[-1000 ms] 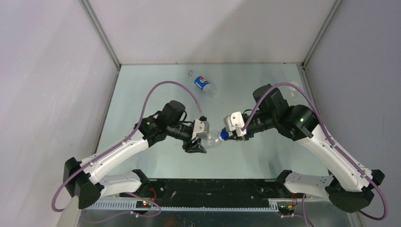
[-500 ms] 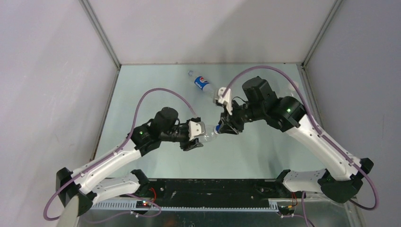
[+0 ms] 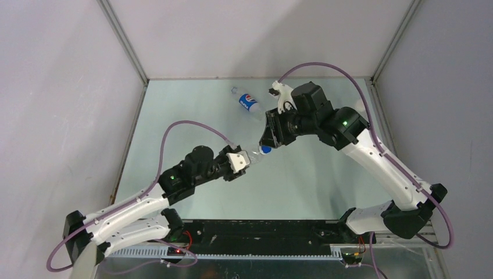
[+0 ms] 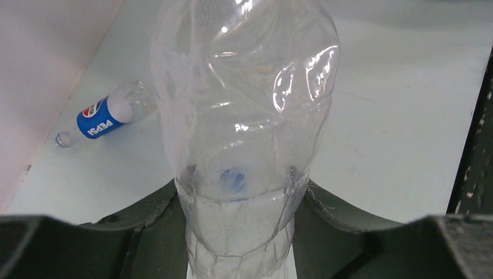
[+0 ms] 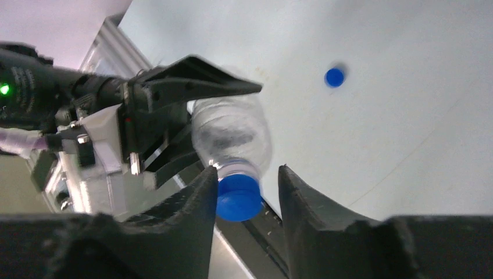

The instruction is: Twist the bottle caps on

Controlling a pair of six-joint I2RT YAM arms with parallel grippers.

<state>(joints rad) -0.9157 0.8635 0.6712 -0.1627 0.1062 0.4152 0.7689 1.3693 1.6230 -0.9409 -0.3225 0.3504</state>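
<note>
Clear plastic bottle (image 4: 244, 116) is grasped above the surface (image 3: 192, 116) by the left pincer (image 4: 241, 186); its blue cap (image 5: 238, 197) is between the right pincer's open fingers. Cross-threading could be caused by a tilted cap.

Clear bottle (image 4: 244, 116), upper end past left wrist view's edge

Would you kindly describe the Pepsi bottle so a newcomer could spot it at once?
At the far end of the table, the Pepsi bottle lies on its side. Its blue label sets it apart from the plain clear bottle in the left gripper.
</note>
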